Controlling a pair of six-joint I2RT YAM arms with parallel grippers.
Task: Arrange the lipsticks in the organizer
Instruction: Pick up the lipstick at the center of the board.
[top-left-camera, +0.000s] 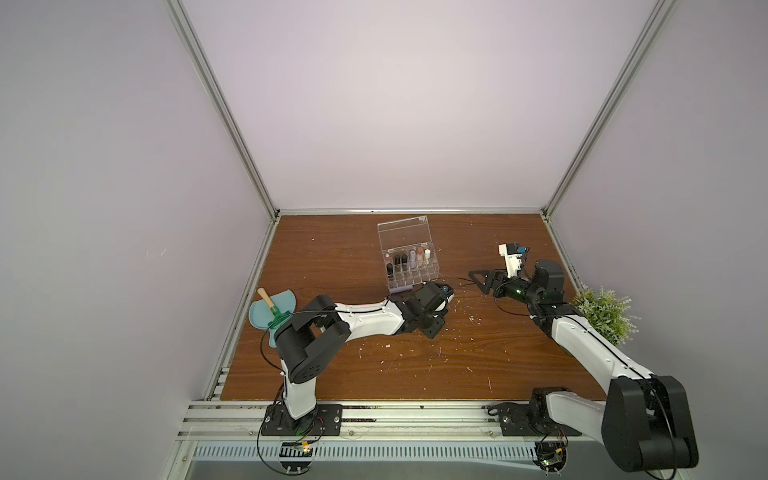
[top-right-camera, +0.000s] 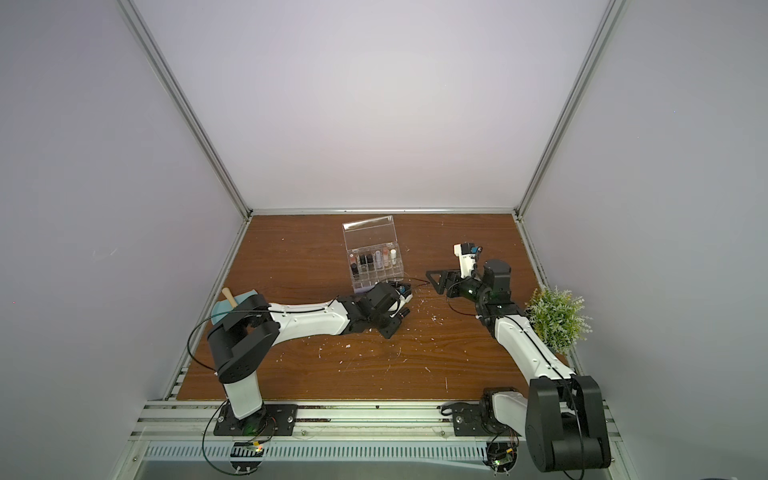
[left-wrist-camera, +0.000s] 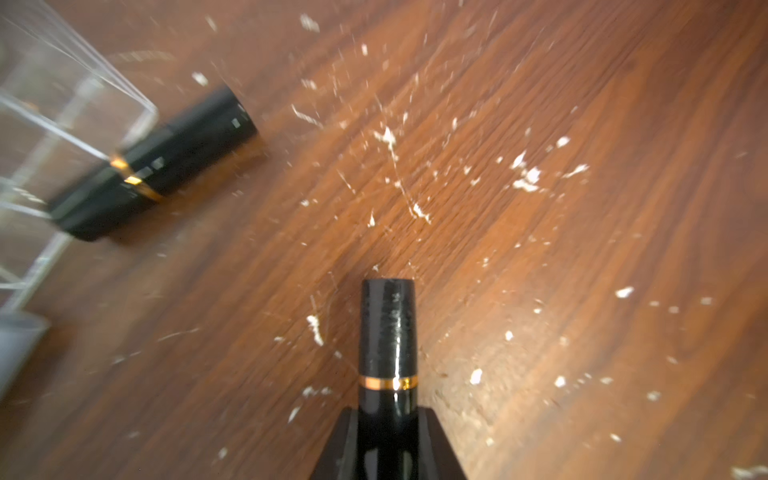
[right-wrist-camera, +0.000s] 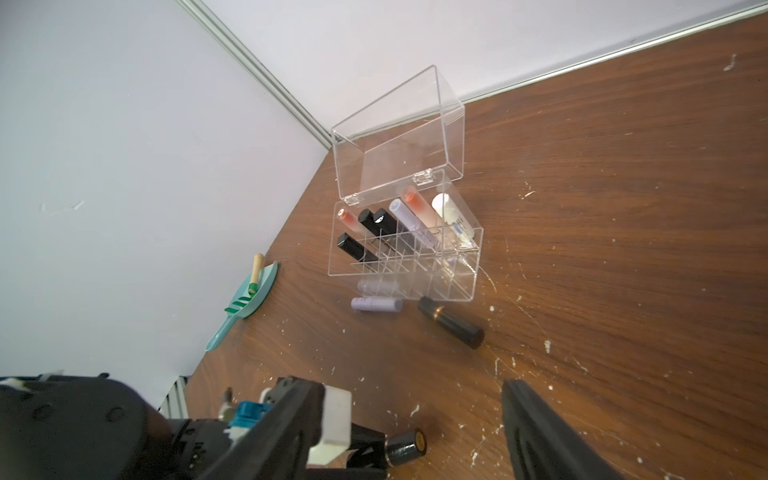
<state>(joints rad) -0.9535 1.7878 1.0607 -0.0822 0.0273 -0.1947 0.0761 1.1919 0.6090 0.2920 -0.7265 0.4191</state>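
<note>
Left jaws pinching black lipstick (left-wrist-camera: 388, 332); right jaws spread, empty; organizer (right-wrist-camera: 457, 286) open.

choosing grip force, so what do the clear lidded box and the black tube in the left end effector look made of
Clear rectangular lidded organizer box: likely hard acrylic or similar plastic, glossy; see-through walls, crisp edges.
Glossy black cylindrical lipstick tube with gold band, held in the left end effector: probably smooth plastic, possibly lacquered metal; sharp streak highlight.
</note>
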